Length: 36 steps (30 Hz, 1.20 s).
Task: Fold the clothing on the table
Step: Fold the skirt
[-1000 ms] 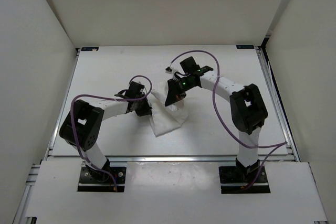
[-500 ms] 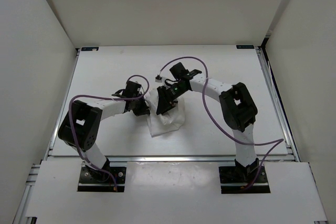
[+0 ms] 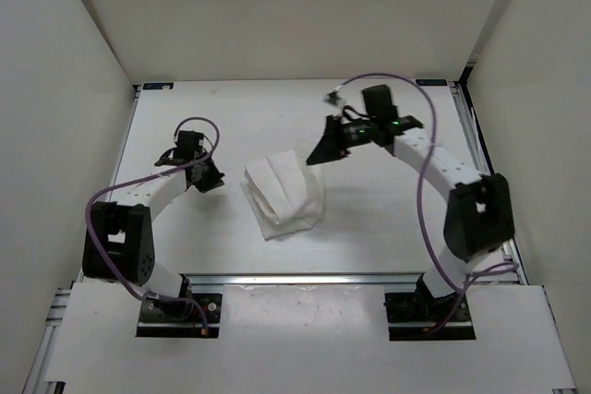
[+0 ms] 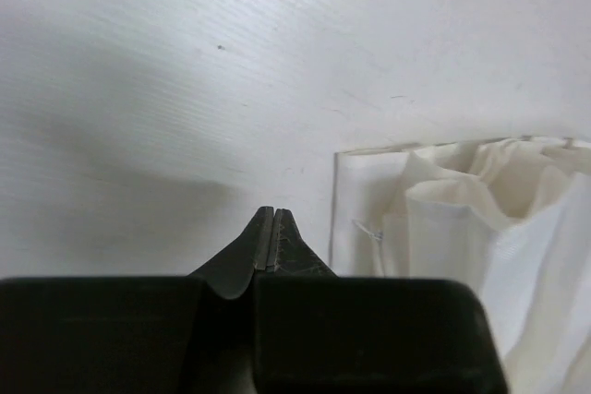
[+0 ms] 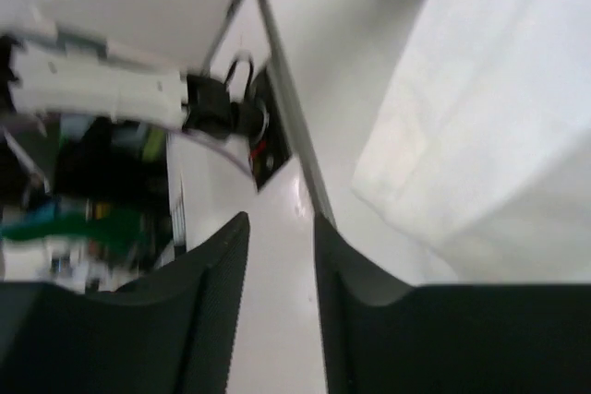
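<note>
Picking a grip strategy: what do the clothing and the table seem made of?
The clothing: thin, soft matte white fabric, lying in limp folds and wrinkles. The table: hard, smooth white board, perhaps laminate, with fine streaks up close; its edge rail looks like bare metal.

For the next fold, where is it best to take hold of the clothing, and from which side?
Probably by the left edge of the clothing, coming in low from the left: there one thin layer lies flat on the table, its border exposed; further in, it bunches into thick folds. The left gripper is shut and must open first.
</note>
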Motion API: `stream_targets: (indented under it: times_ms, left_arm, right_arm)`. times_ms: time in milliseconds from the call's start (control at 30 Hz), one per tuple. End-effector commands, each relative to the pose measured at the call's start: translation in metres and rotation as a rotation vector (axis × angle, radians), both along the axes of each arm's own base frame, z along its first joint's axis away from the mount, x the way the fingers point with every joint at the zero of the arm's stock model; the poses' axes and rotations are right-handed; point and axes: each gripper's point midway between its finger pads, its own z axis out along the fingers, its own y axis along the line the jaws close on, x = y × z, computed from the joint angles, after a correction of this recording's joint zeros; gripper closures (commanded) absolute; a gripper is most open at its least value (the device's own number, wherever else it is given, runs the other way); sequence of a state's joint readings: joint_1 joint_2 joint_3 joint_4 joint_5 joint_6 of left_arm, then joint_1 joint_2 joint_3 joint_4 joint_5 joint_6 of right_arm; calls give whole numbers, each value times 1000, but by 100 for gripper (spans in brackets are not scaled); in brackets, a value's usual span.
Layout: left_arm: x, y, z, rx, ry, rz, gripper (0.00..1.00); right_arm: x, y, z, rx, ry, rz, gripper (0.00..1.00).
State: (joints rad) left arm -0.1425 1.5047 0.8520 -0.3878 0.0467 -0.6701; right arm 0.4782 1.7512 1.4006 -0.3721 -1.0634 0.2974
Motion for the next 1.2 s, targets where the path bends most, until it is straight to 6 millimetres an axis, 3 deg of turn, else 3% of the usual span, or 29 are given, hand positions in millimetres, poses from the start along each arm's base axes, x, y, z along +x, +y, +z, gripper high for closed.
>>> stream_targets:
  times_ms: [0,67,133,200,300,433,600,767,800,867,933,1067,1167]
  left_arm:
    - [9,-10,39,1,-86,-58,100]
    - [8,-40,52,-56,-119,-134,100]
    - [6,-68,61,-150,-130,-184,100]
    - [5,-99,73,-250,-146,-243,100]
    - [7,-118,79,-279,-153,-283,100]
    - [15,-129,81,-310,-153,-305,100]
    - [16,-130,78,-317,-138,-302,100]
    - [20,-123,82,-311,-138,-289,100]
    - [20,-124,83,-315,-137,-291,100]
    - [22,-123,90,-319,-141,-290,100]
    - [32,-121,111,-323,-184,-286,100]
    - [30,-126,141,-348,-221,-311,100]
    - [14,-148,130,-446,-203,-359,100]
  right_arm:
    - [17,-40,10,81,19,-151,62]
    - [28,-57,-6,79,66,-219,70]
    - [34,-59,-24,60,110,-250,85]
    - [40,-50,-45,51,149,-236,94]
    - [36,-25,-61,59,217,-161,100]
    - [19,6,-71,97,299,-22,100]
    - [-4,22,-125,6,436,32,100]
    - [-12,14,-174,-189,539,-22,100]
    - [-5,11,-180,-208,509,-31,100]
    - [-12,-1,-200,-338,557,-66,100]
    - [-17,-8,-214,-402,563,-74,100]
    - [-22,-17,-225,-470,542,-98,100]
    - [-24,-16,-226,-498,511,-100,100]
